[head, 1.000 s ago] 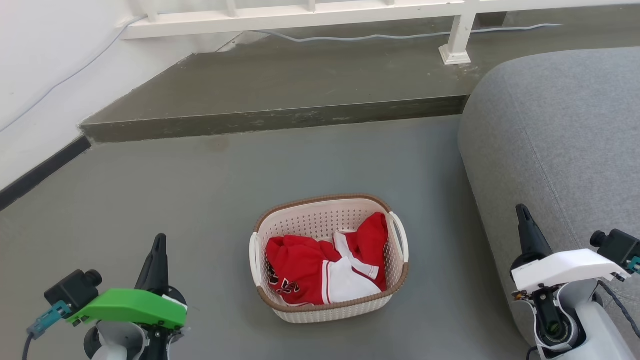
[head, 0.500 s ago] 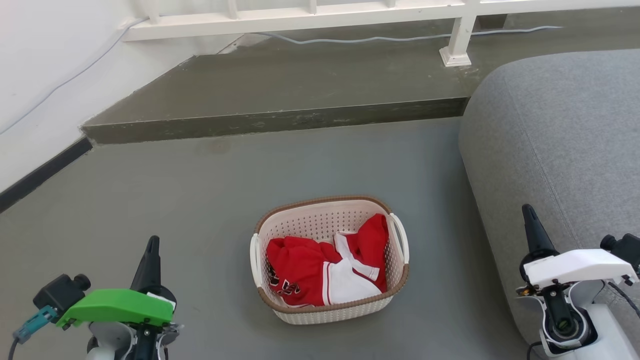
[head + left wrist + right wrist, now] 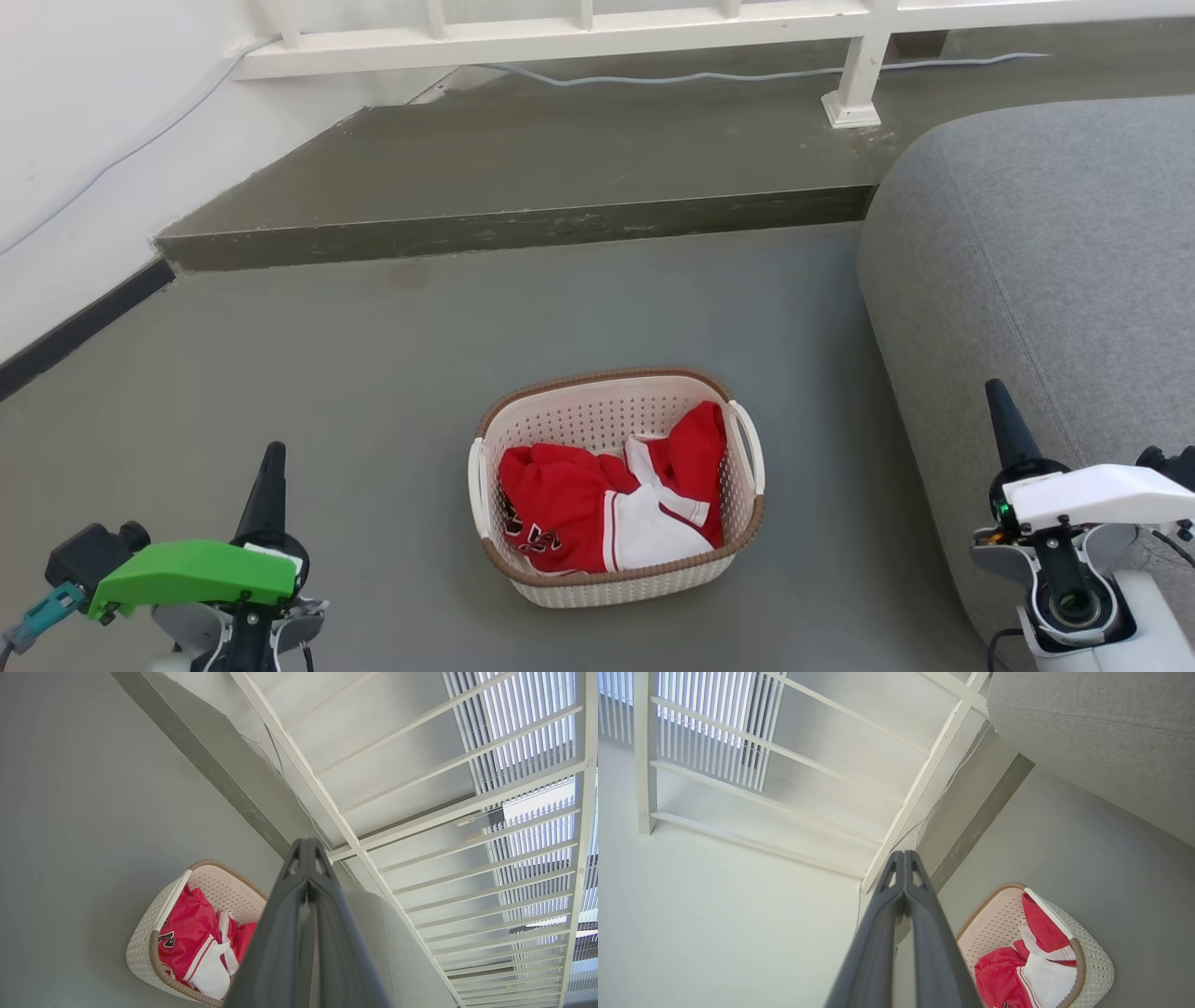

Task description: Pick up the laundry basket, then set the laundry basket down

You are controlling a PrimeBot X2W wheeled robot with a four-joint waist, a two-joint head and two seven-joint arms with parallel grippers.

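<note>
The laundry basket (image 3: pixel 597 583), cream-white and perforated with a brown rim and white side handles, sits on the grey floor in the lower middle of the head view. Red and white clothes (image 3: pixel 597 509) lie inside it. My left gripper (image 3: pixel 273 457) is shut, well to the basket's left, touching nothing. My right gripper (image 3: pixel 995 394) is shut too, far to the basket's right, in front of the sofa. In the left wrist view the basket (image 3: pixel 145 952) lies lower left of the shut left gripper (image 3: pixel 307 843). In the right wrist view the basket (image 3: pixel 1099 961) lies lower right of the shut right gripper (image 3: pixel 904 855).
A grey sofa (image 3: pixel 1046 261) fills the right side. A raised concrete step (image 3: pixel 523 177) runs behind the basket, with a white railing (image 3: pixel 579 33) and a cable (image 3: pixel 709 73) on it. A white wall with a dark baseboard (image 3: pixel 79 322) stands at the left.
Both grippers have drawn back toward the bottom corners of the head view, the left one leftward and the right one rightward. The basket has stayed on the floor.
</note>
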